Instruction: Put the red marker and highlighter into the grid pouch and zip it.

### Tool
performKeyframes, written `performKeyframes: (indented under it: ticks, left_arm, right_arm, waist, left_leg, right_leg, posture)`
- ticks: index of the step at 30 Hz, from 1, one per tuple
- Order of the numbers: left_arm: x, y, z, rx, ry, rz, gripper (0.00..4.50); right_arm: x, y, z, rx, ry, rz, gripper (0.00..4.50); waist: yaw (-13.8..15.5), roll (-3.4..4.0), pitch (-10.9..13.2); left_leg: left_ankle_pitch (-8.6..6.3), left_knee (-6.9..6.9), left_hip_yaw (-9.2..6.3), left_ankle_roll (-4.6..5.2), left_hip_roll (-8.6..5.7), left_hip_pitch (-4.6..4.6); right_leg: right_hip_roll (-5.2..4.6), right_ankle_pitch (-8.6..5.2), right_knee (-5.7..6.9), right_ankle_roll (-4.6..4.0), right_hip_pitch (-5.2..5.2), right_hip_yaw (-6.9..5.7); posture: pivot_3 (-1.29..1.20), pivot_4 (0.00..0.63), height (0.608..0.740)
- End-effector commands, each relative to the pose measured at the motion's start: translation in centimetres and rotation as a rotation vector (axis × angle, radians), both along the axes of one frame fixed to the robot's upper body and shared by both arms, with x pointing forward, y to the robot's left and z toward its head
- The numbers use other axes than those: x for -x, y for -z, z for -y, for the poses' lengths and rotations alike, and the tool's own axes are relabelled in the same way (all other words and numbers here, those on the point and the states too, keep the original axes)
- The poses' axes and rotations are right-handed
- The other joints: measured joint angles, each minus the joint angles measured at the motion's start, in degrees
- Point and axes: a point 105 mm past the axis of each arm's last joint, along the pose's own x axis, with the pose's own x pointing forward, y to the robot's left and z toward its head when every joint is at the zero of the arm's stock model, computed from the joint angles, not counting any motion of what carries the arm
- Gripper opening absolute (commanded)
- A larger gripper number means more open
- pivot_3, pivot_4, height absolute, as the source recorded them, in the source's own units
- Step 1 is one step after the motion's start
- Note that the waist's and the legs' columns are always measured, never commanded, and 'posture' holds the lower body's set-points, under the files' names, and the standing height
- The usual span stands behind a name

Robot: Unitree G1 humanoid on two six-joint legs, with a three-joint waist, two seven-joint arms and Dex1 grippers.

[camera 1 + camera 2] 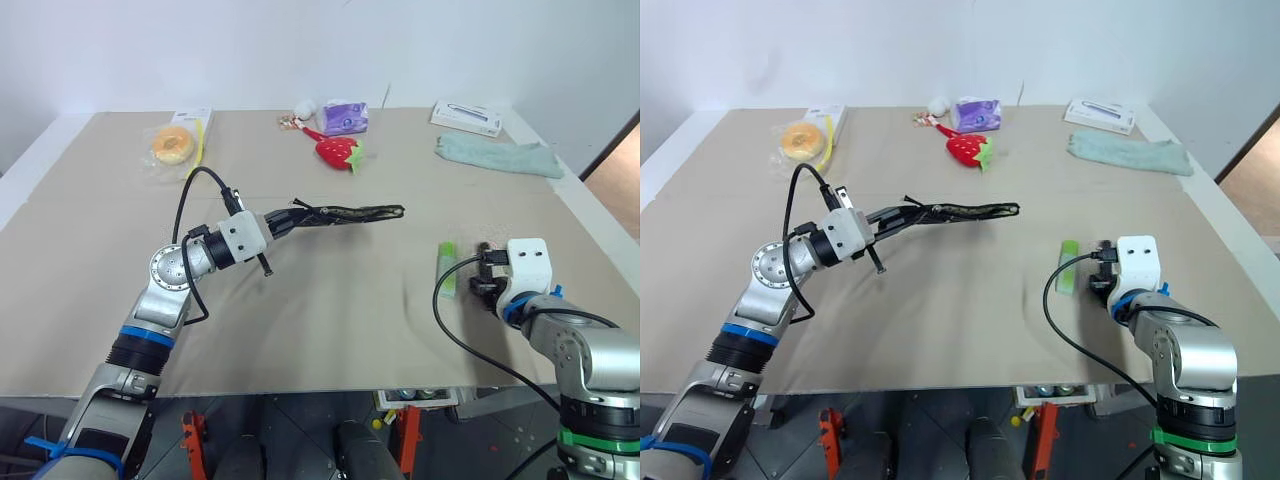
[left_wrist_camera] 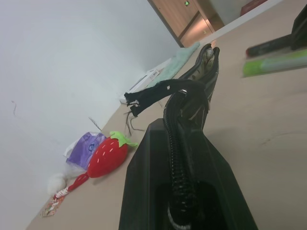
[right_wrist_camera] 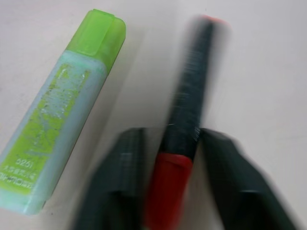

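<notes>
Right wrist view showed the right pincer [image 3: 165, 187] low over the surface [image 1: 330, 330], its two black fingers [image 3: 117, 187] set on either side of the red marker [image 3: 184, 129]. The fingers looked to be touching or nearly touching the barrel near its red end, but a firm grip could not be told for sure. The highlighter [image 3: 57, 120] lay flat just beside the marker, apart from it and untouched.

Head views showed the left pincer [image 1: 283, 222] clamped on one end of the grid pouch [image 1: 350, 212], which it held lifted above the middle of the surface, reaching out edge-on toward the right. In the left wrist view the zipper [image 2: 180, 158] ran up between the fingers, and the far end of the pouch seemed to gape slightly.

Nothing looked to be inside the pouch yet, as both pens were on the surface. By my judgement the task was at its first pick: the marker had still to be carried in, then the highlighter, then the zipping.
</notes>
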Motion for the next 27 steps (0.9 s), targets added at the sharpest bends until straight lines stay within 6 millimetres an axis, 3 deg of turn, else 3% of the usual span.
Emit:
performKeyframes:
  ticks: [1, 4, 6, 11, 18, 27]
  left_arm:
    - [-0.3, -2.0, 0.0, 0.042, 0.002, 0.048, 0.00]
    - [-0.7, -2.3, 0.2, 0.044, 0.004, 0.055, 0.00]
    - [-0.8, -2.3, 0.3, 0.036, 0.007, 0.059, 0.00]
    - [-0.8, -1.5, 0.7, -0.015, 0.035, 0.044, 0.00]
    - [-0.9, -1.3, 1.5, -0.035, 0.059, 0.044, 0.00]
    - [-0.5, -1.3, 1.7, -0.037, 0.068, 0.054, 0.00]
  right_arm:
    - [-0.2, -1.8, 1.4, 0.046, 0.027, 0.064, 0.51]
    - [-1.2, -6.0, 0.8, 0.107, -0.070, 0.254, 0.51]
    - [-1.2, -8.9, -1.0, 0.257, -0.255, 0.373, 0.51]
    - [1.2, -12.3, -6.6, 0.508, -0.741, 0.535, 0.51]
    - [2.1, -11.5, -9.2, 0.807, -1.036, 0.428, 0.51]
    - [0.8, -10.9, -8.6, 0.947, -1.049, 0.355, 0.51]
  waist:
    - [0.02, 0.00, 0.00]
    - [0.00, 0.05, 0.04]
    - [-0.04, 0.14, 0.09]
    - [-0.31, 0.15, 0.10]
    - [-0.03, 0.04, 0.18]
    - [-0.02, 0.04, 0.19]
  left_leg:
    - [0.00, 0.00, 0.00, 0.00, 0.00, 0.00]
    - [0.00, 0.03, 0.01, 0.00, -0.03, -0.02]
    - [0.00, 0.03, 0.04, 0.00, -0.06, -0.02]
    - [-0.10, -0.05, 0.06, 0.17, 0.00, 0.04]
    - [-0.11, 0.07, 0.08, 0.18, -0.15, -0.04]
    - [-0.10, 0.10, 0.08, 0.17, -0.11, -0.02]
  right_leg:
    - [0.00, 0.00, 0.00, 0.00, 0.00, 0.00]
    - [0.00, 0.01, 0.00, 0.01, -0.01, 0.05]
    - [-0.01, 0.01, -0.01, 0.03, -0.02, 0.10]
    - [0.05, -0.10, -0.02, 0.11, -0.05, 0.11]
    - [-0.13, -0.11, -0.03, 0.15, -0.01, 0.13]
    - [-0.10, -0.10, -0.05, 0.16, 0.02, 0.12]
  posture:
    - [0.00, 0.150, 0.740]
    - [0.00, 0.150, 0.740]
    - [0.00, 0.150, 0.740]
    - [0.00, 0.150, 0.740]
    - [0.00, 0.150, 0.740]
    - [0.00, 0.150, 0.740]
